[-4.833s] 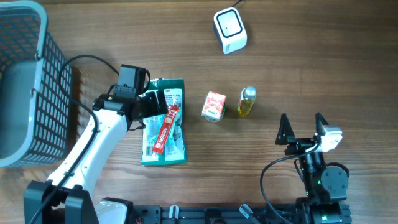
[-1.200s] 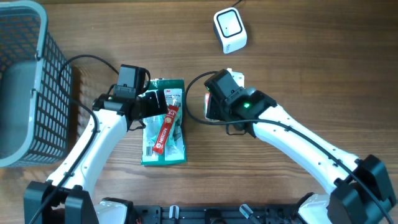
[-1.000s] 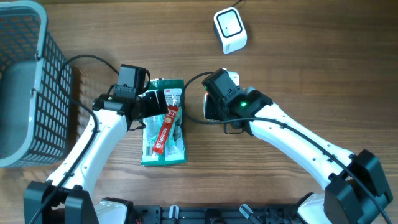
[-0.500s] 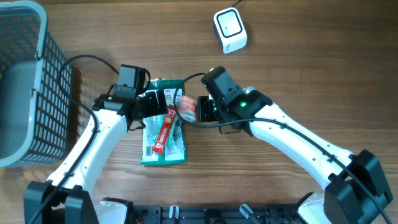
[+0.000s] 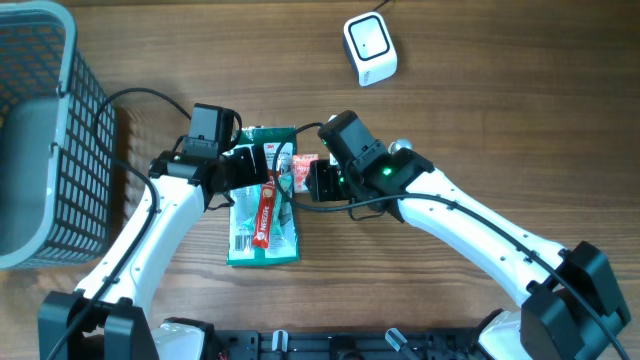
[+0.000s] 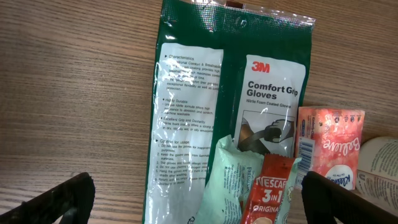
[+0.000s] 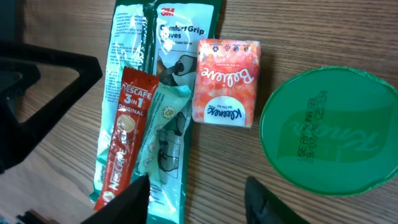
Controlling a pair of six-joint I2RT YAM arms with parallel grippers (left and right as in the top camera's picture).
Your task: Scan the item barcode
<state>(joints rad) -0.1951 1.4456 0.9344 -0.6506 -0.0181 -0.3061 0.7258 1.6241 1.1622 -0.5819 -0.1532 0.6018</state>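
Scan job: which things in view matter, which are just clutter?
Job: white box-shaped barcode scanner; orange tissue pack by the right gripper, probably the item.
Lying about: green 3M glove packet; red Nescafe sachet; pale green sachet; green-capped bottle; grey mesh basket.

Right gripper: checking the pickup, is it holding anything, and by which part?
Nothing: the right gripper is open, the orange tissue pack lying free ahead of it.
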